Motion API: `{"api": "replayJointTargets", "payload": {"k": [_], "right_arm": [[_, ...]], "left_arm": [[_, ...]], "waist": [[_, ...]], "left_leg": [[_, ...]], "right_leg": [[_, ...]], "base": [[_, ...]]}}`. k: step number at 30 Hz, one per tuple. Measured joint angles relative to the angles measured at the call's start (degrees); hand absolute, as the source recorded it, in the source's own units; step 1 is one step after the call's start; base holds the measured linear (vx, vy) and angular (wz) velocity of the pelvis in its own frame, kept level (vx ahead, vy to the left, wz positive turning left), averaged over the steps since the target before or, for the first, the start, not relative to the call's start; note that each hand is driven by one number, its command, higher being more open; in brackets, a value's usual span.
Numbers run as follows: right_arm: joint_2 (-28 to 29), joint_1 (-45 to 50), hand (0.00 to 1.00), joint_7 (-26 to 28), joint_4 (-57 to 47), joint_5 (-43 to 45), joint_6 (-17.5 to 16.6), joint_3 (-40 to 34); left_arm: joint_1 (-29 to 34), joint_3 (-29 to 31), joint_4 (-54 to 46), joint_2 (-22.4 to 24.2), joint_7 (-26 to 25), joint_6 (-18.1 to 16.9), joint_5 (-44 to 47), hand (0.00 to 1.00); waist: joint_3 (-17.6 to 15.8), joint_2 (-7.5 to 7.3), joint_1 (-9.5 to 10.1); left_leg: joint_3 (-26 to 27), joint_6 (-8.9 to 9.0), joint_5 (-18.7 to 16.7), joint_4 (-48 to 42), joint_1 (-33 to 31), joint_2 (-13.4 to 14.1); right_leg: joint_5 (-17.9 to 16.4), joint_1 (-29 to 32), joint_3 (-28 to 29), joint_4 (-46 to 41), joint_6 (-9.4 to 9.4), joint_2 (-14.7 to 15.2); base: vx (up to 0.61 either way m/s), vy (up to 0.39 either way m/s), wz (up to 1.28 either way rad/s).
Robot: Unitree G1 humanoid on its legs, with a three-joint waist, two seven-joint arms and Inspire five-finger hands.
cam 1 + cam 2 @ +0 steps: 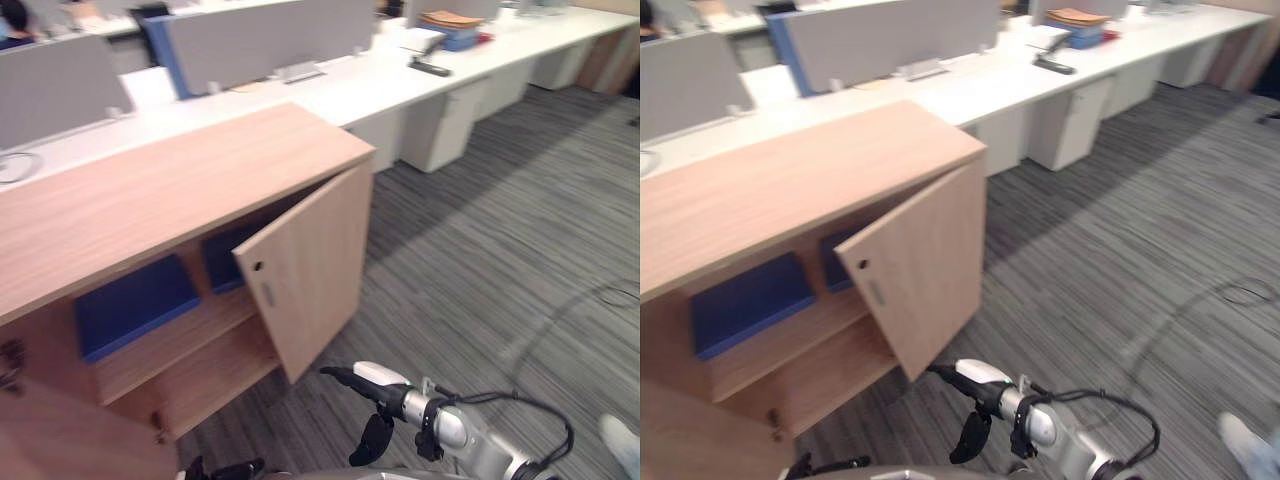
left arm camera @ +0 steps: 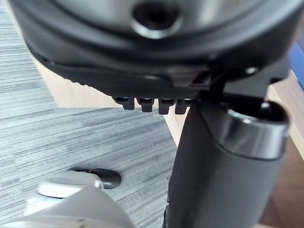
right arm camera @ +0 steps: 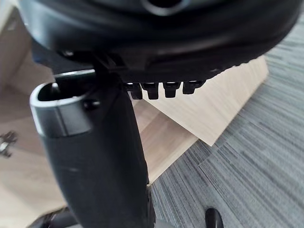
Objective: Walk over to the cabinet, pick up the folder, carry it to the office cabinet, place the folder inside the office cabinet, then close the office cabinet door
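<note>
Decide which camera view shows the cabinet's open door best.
The left eye view: the open door shows whole, handle included. The right eye view nearly matches; the right wrist view catches its lower corner.

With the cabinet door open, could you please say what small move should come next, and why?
Probably push the open door shut with the right hand: a blue folder already lies on the shelf, and the hand hangs empty near the door's lower corner.

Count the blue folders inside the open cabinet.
2. One folder lies on the upper shelf, left; the other folder beside it, partly behind the open door. More may be hidden.
</note>
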State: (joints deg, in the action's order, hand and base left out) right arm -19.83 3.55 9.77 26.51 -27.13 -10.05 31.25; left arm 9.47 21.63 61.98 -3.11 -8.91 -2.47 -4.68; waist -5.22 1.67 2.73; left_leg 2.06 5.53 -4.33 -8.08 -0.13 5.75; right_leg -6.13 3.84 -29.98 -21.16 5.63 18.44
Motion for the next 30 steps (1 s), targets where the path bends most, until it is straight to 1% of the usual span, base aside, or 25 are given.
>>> {"api": "replayJointTargets", "payload": {"k": [1,2,3,4,5,7,8,9,10,11,14,15,18,19,20,21,22,23,24,25,26,27,28,29,30], "right_arm": [[2.15,0.78,1.00,-0.75,2.48,-0.05,1.32,-2.47],[6.24,2.37,1.00,-2.25,5.61,-0.02,3.69,-8.27],[8.91,3.47,1.00,-3.11,7.06,-0.02,4.95,-13.14],[12.73,4.56,1.00,-6.11,8.23,2.27,6.36,-20.19],[14.85,4.88,1.00,-7.76,8.74,3.30,6.79,-23.58],[19.42,6.12,1.00,-16.42,9.76,14.31,7.70,-29.88],[19.93,6.11,1.00,-17.77,10.66,16.08,7.72,-30.28],[20.17,6.21,1.00,-19.56,13.54,19.16,7.79,-30.17],[20.45,6.19,1.00,-20.02,17.89,21.71,8.16,-30.04],[20.72,6.09,1.00,-19.83,19.79,22.88,8.50,-29.88],[18.40,3.55,1.00,-18.59,25.67,24.53,9.36,-31.18],[18.01,3.32,1.00,-18.20,27.39,24.96,9.28,-32.08],[18.53,2.99,1.00,-16.98,30.70,25.11,9.52,-35.61],[19.25,2.84,1.00,-17.25,31.21,25.08,9.70,-38.01],[20.04,2.35,1.00,-17.54,31.99,25.16,9.88,-40.61],[20.94,2.02,1.00,-17.67,32.20,26.36,9.84,-42.43],[21.41,1.96,1.00,-17.78,32.17,27.59,9.83,-43.30],[21.43,1.77,1.00,-17.79,31.73,29.63,9.72,-45.80],[21.12,1.89,1.00,-17.99,31.69,30.09,9.56,-47.13],[20.85,2.13,1.00,-17.99,31.68,30.15,9.39,-48.03],[20.67,2.22,1.00,-17.83,31.60,31.78,9.03,-49.51],[20.87,2.06,1.00,-17.46,31.67,32.43,9.28,-51.66],[21.06,2.11,1.00,-17.32,31.72,32.59,9.31,-52.82],[22.89,2.47,1.00,-16.82,32.56,34.21,9.03,-54.50],[23.31,2.33,1.00,-16.38,32.87,34.93,8.70,-55.28]], "left_arm": [[0.63,0.00,-0.25,0.15,0.00,-0.05,0.42,1.00],[1.36,-0.07,-1.56,0.46,-0.18,0.03,0.80,1.00],[1.97,-0.86,-2.70,0.37,-0.44,0.03,0.74,1.00],[2.63,-1.18,-5.19,0.55,-0.81,0.02,1.25,1.00],[3.07,-0.98,-6.85,0.32,-1.05,0.02,1.61,1.00],[3.03,0.28,-11.51,-0.27,-4.23,0.09,4.20,1.00],[2.81,0.75,-12.24,-0.29,-4.81,0.13,4.37,1.00],[2.37,1.49,-12.93,0.01,-5.48,0.18,5.09,1.00],[2.03,2.10,-13.86,0.75,-5.96,0.17,5.38,1.00],[1.86,2.29,-14.35,0.85,-6.19,0.10,5.43,1.00],[1.29,3.47,-14.92,6.22,-6.59,-0.01,7.69,1.00],[0.87,3.95,-15.10,6.92,-6.27,0.03,8.69,1.00],[1.20,5.72,-17.22,7.09,-5.61,0.02,9.13,1.00],[1.23,5.73,-17.85,7.11,-5.41,0.04,9.13,1.00],[0.44,5.70,-19.15,7.15,-4.90,0.12,9.13,1.00],[-0.16,5.86,-21.12,7.17,-4.51,0.10,9.06,1.00],[-0.14,5.86,-21.96,7.18,-4.40,0.09,9.04,1.00],[-0.17,5.72,-22.19,7.18,-3.93,0.27,8.87,1.00],[0.13,5.58,-22.19,7.17,-3.40,0.58,8.59,1.00],[0.39,5.38,-22.19,7.15,-3.12,0.60,8.56,1.00],[0.36,4.43,-22.95,7.15,-2.95,0.53,8.54,1.00],[-0.31,3.27,-23.33,7.12,-2.36,0.07,8.49,1.00],[-0.84,2.48,-23.34,7.04,-2.16,-0.02,8.49,1.00],[-1.84,1.24,-23.73,6.81,-2.05,-0.23,8.50,1.00],[-1.77,1.02,-23.49,7.30,-2.38,-0.33,8.61,1.00]], "waist": [[-0.02,-0.68,-0.03],[-0.46,-1.43,0.07],[-0.56,-1.05,-0.38],[-0.57,0.32,-0.94],[-0.47,0.07,-0.99],[-0.19,-2.16,-1.10],[-0.32,-2.70,-1.11],[-0.12,-3.49,-1.15],[0.52,-4.67,-0.61],[0.67,-4.88,0.05],[1.13,-2.90,0.27],[1.23,-2.92,0.42],[0.83,-4.23,1.89],[0.62,-4.51,1.49],[-0.02,-5.60,1.15],[-1.37,-6.11,1.16],[-1.86,-5.71,1.23],[-2.57,-4.81,0.60],[-2.65,-4.04,-0.05],[-2.16,-3.15,-0.09],[-2.20,-1.82,-0.16],[-2.54,-2.03,-0.21],[-2.43,-2.73,-0.35],[-2.29,-5.40,-1.18],[-2.25,-5.33,-1.18]], "left_leg": [[-1.73,-0.26,-0.17,-0.36,-0.05,-2.10],[-5.81,-1.02,-0.25,-1.12,-0.40,-5.11],[-9.50,-1.50,-0.17,-2.16,-1.62,-6.24],[-14.72,-1.89,0.13,-3.04,-3.43,-7.25],[-17.16,-1.86,0.43,-3.21,-4.48,-7.75],[-25.78,-1.30,2.04,-2.83,-8.18,-10.53],[-27.25,-1.28,2.14,-2.52,-8.54,-11.02],[-29.74,-0.54,2.82,-1.74,-8.82,-11.55],[-30.64,-0.49,2.85,-0.62,-8.70,-11.16],[-30.77,-0.30,2.91,0.19,-8.76,-10.65],[-27.70,1.55,3.39,-2.30,-10.22,-5.58],[-28.60,4.63,4.40,-1.03,-10.82,-3.63],[-29.90,6.20,5.93,0.49,-11.41,-1.71],[-27.68,5.21,7.09,0.06,-12.48,-1.84],[-20.00,2.66,8.12,-1.16,-13.82,-1.61],[-7.41,-3.44,5.94,-5.05,-15.54,1.26],[-0.30,-5.56,4.01,-9.22,-17.41,4.04],[10.18,-6.56,1.17,-18.20,-19.35,9.09],[14.89,-7.61,-0.10,-23.42,-19.59,11.02],[16.89,-8.30,-1.33,-25.33,-19.60,11.58],[18.49,-7.52,-2.41,-24.89,-19.86,10.93],[17.60,-5.95,-1.32,-21.65,-19.79,7.68],[17.04,-5.93,0.08,-18.74,-19.51,5.45],[19.84,-8.26,-1.15,-17.75,-18.73,2.10],[21.83,-8.98,-3.55,-23.27,-18.63,2.98]], "right_leg": [[-1.61,0.08,-0.79,-3.85,0.06,2.98],[-1.69,2.15,2.92,-13.01,-3.04,7.55],[0.49,4.22,8.48,-17.56,-6.85,7.69],[1.31,6.05,16.43,-20.99,-9.31,5.54],[-0.47,6.57,21.06,-21.40,-8.32,3.70],[-8.18,5.73,38.86,-15.17,-3.79,-4.94],[-9.27,4.86,42.42,-12.90,-2.37,-6.66],[-11.32,2.80,45.81,-9.38,0.89,-8.06],[-14.00,-0.38,44.76,-5.78,2.76,-7.84],[-15.42,-1.46,43.05,-3.88,2.63,-7.59],[-15.19,-3.34,35.06,-2.60,0.46,-10.52],[-15.23,-4.19,32.00,-2.08,-0.25,-11.94],[-14.65,-6.15,28.51,0.46,-1.36,-14.34],[-14.54,-6.59,26.88,1.04,-1.58,-14.15],[-14.21,-7.51,24.35,1.96,-2.06,-13.52],[-13.93,-8.27,22.55,2.45,-2.48,-13.41],[-13.90,-8.63,21.84,2.45,-2.55,-13.63],[-13.96,-10.25,19.87,2.87,-2.66,-13.86],[-14.08,-11.08,18.50,2.95,-2.87,-13.81],[-14.31,-11.13,17.80,2.67,-2.89,-13.83],[-15.20,-10.90,16.61,1.48,-2.45,-13.53],[-15.71,-10.71,14.67,0.84,-2.24,-11.68],[-15.55,-10.69,13.63,0.97,-2.49,-10.64],[-14.51,-11.37,10.79,3.56,-2.74,-7.02],[-14.38,-12.18,9.32,3.95,-2.50,-6.63]], "base": [[0.06,0.117,1.70],[0.05,0.081,1.78],[0.06,0.051,2.36],[0.03,0.012,2.08],[0.05,-0.095,2.24],[0.05,-0.204,2.15],[-0.01,-0.281,1.94],[-0.06,-0.302,1.61],[-0.08,-0.311,1.43],[-0.12,-0.306,1.13],[-0.11,-0.291,1.10],[0.03,-0.260,0.92],[0.09,-0.215,0.57],[0.07,-0.139,0.84],[0.03,-0.127,0.93],[0.01,-0.129,0.78],[0.01,-0.129,0.66],[0.04,-0.078,0.58],[0.07,-0.033,0.57],[0.12,0.075,0.58],[0.12,0.104,0.84],[0.13,0.109,1.04],[0.13,0.143,1.42],[0.12,0.138,1.09],[0.18,0.169,1.02]]}}
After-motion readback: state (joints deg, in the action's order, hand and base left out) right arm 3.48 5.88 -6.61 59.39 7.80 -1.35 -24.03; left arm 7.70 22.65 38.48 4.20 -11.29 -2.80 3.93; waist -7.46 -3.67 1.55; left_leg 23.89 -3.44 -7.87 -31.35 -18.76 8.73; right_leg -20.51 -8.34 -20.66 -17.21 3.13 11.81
